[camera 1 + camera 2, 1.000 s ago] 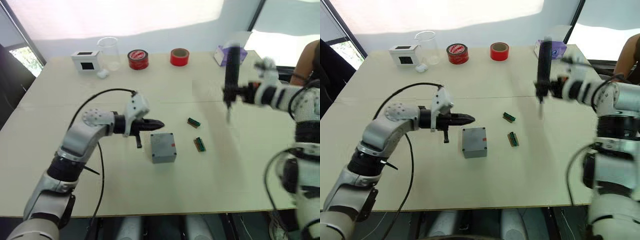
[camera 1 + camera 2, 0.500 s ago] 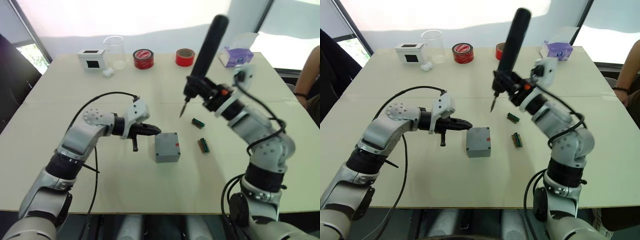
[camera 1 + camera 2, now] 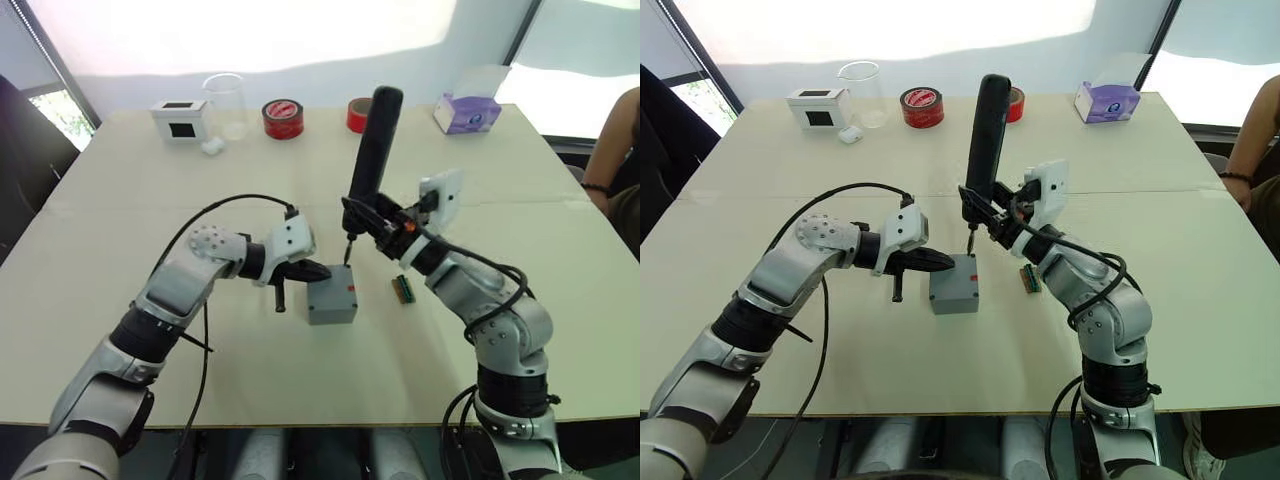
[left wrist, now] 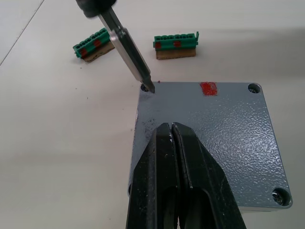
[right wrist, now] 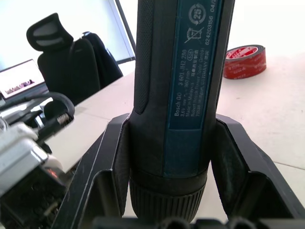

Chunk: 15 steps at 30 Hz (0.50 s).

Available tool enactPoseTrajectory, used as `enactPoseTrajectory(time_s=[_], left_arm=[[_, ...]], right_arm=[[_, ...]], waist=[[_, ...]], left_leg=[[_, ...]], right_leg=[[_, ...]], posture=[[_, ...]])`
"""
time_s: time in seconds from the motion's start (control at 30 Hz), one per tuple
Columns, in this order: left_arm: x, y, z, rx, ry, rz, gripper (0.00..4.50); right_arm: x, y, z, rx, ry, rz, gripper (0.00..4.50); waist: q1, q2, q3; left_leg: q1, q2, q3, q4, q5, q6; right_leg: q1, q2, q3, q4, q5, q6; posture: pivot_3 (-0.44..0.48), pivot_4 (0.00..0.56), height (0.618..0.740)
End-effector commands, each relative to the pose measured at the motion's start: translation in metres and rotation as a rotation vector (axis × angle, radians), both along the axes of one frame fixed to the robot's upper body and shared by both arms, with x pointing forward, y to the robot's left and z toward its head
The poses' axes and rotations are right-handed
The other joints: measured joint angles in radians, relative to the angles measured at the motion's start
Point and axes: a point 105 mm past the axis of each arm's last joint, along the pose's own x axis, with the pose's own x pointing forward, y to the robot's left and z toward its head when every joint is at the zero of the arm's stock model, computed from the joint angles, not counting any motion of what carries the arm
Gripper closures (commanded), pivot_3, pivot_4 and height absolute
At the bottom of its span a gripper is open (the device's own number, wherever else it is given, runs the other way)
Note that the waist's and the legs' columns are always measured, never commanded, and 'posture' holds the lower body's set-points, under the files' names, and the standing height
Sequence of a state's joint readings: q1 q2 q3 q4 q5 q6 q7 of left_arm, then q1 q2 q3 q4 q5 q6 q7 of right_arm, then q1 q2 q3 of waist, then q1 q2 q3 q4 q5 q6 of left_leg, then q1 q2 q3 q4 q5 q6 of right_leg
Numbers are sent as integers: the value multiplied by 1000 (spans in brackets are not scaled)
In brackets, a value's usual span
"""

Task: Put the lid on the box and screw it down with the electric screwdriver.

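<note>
The small grey box [image 3: 333, 309] sits mid-table with the grey lid [image 4: 214, 129] lying flat on it, a red mark near the lid's right edge. My left gripper [image 4: 171, 128] is shut, its tips resting on the lid's far-left part. My right gripper [image 3: 385, 225] is shut on the electric screwdriver [image 3: 368, 160], a dark stick held nearly upright. In the left wrist view its metal bit [image 4: 128, 52] slants down, with the tip at the lid's corner screw hole [image 4: 144, 88]. My right fingers [image 5: 112, 157] clamp both sides of the tool's body [image 5: 181, 95].
Two green terminal blocks [image 4: 176, 46] [image 4: 93, 45] lie just right of the box. Along the table's far edge stand a white box with a black window [image 3: 179, 119], a clear beaker [image 3: 222, 104], two red tape rolls [image 3: 282, 118] and a purple tissue box [image 3: 466, 113]. A person's arm [image 3: 615, 160] is at the right edge.
My right arm has swung in from the right with the screwdriver and lowered its bit to the lid's corner. My left gripper has come down onto the lid.
</note>
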<state>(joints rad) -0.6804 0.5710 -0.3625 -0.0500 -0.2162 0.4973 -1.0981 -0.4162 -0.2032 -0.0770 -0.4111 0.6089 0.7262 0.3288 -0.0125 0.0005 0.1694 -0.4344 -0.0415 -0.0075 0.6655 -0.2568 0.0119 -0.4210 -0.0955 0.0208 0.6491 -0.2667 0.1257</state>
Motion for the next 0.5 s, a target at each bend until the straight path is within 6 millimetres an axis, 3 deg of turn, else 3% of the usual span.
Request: enactPoseTrajectory(time_s=[0.03, 0.5], left_arm=[[-2, 0, -7, 27, 18, -8, 4500], [-5, 1, -8, 37, 25, -10, 4500]], right_arm=[[-9, 2, 17, -4, -116, 1, 2698], [-3, -3, 3, -70, -137, -27, 2698]], waist=[[0, 0, 0], [1, 0, 0]], left_leg=[[0, 0, 0, 0, 0, 0], [1, 0, 0, 0, 0, 0]], right_leg=[[0, 0, 0, 0, 0, 0], [1, 0, 0, 0, 0, 0]], posture=[[0, 150, 740], [0, 150, 740]])
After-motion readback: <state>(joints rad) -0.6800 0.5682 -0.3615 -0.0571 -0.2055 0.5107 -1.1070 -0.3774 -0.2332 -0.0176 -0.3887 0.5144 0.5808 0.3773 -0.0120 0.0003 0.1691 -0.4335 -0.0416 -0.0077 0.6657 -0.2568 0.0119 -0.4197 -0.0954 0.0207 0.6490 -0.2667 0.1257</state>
